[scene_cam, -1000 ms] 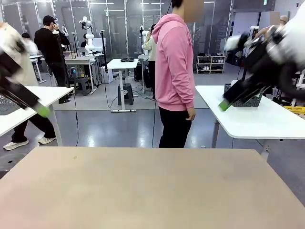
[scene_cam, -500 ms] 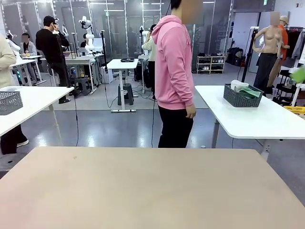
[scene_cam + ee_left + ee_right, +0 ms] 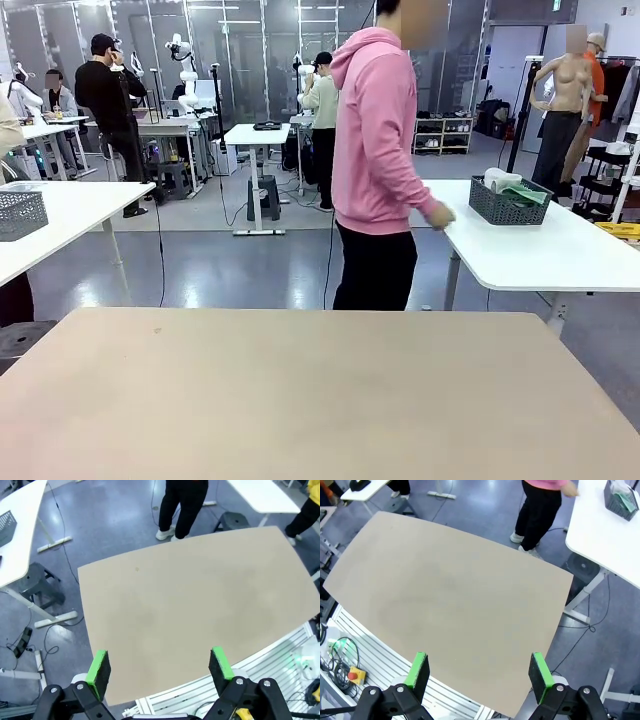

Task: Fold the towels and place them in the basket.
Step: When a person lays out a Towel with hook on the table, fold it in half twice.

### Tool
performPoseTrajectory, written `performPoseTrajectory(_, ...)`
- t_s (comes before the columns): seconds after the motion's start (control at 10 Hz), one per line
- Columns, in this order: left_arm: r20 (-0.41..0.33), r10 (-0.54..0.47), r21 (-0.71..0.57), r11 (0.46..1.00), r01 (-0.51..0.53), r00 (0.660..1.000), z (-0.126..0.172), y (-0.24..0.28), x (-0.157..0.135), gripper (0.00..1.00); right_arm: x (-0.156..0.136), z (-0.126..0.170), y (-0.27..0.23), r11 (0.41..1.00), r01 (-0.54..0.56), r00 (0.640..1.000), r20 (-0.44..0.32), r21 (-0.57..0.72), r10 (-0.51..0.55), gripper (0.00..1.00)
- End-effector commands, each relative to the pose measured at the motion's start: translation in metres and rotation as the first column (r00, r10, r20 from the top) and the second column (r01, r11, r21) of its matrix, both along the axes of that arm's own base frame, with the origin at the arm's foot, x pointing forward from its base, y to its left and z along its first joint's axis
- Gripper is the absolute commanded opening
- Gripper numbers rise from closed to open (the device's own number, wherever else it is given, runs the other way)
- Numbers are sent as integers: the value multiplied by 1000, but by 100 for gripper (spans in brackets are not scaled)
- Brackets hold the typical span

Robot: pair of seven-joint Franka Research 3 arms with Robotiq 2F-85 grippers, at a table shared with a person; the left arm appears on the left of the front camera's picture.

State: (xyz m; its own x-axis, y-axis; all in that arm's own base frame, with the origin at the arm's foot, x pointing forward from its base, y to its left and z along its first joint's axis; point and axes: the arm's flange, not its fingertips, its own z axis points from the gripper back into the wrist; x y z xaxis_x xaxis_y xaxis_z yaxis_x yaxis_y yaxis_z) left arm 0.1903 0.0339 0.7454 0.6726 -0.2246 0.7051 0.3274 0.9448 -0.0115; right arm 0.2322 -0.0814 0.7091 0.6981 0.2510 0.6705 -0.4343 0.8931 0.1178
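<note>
Left gripper (image 3: 160, 665) hung high over the tan work table (image 3: 190, 610), jaws spread wide, nothing between the green pads; right gripper (image 3: 479, 670) likewise wide and empty, looking down on the same top; judged both were held aloft to leave the surface free for laying things out. Wire-mesh basket (image 3: 500, 212) sat on the white side table (image 3: 540, 255) to the robot's right, well apart from both grippers; a pale towel (image 3: 497, 180) and a mint-green towel (image 3: 530, 194) lay bundled inside it, apparently unfolded. Person (image 3: 375, 150) in a pink hoodie stood past the work table's far edge, turned toward the side table, hand (image 3: 437, 215) out near its corner, short of the basket; probably about to fetch it; folding not yet begun, by my reading. Hard to make out: the hand was blurred; towels too small to show tags or loop; in the right wrist view the basket was cut off at the frame's top corner.
</note>
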Motion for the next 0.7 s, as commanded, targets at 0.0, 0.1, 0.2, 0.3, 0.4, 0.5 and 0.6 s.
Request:
performPoseTrajectory(0.0, -11, -20, 16, 1000, 20, 1000, 1, -6, 8, 100, 0, -1, -5, 1000, 15, 1000, -6, 8, -15, 100)
performPoseTrajectory(0.1, -11, -20, 16, 1000, 20, 1000, 1, -6, 8, 100, 0, -1, -5, 1000, 15, 1000, -6, 8, -15, 100)
performPoseTrajectory(0.2, -11, -20, 16, 1000, 20, 1000, 1, -6, 8, 100, 0, -1, -5, 1000, 15, 1000, -6, 8, -15, 100)
performPoseTrajectory(0.3, -11, -20, 16, 1000, 20, 1000, 1, -6, 8, 100, 0, -1, -5, 1000, 15, 1000, -6, 8, -15, 100)
performPoseTrajectory(0.4, -11, -20, 16, 1000, 20, 1000, 1, -6, 8, 100, 0, -1, -5, 1000, 15, 1000, -6, 8, -15, 100)
performPoseTrajectory(0.5, -11, -20, 16, 1000, 20, 1000, 1, -6, 8, 100, 0, -1, -5, 1000, 15, 1000, -6, 8, -15, 100)
performPoseTrajectory(0.6, -11, -20, 16, 1000, 20, 1000, 1, -6, 8, 100, 0, -1, -5, 1000, 15, 1000, -6, 8, -15, 100)
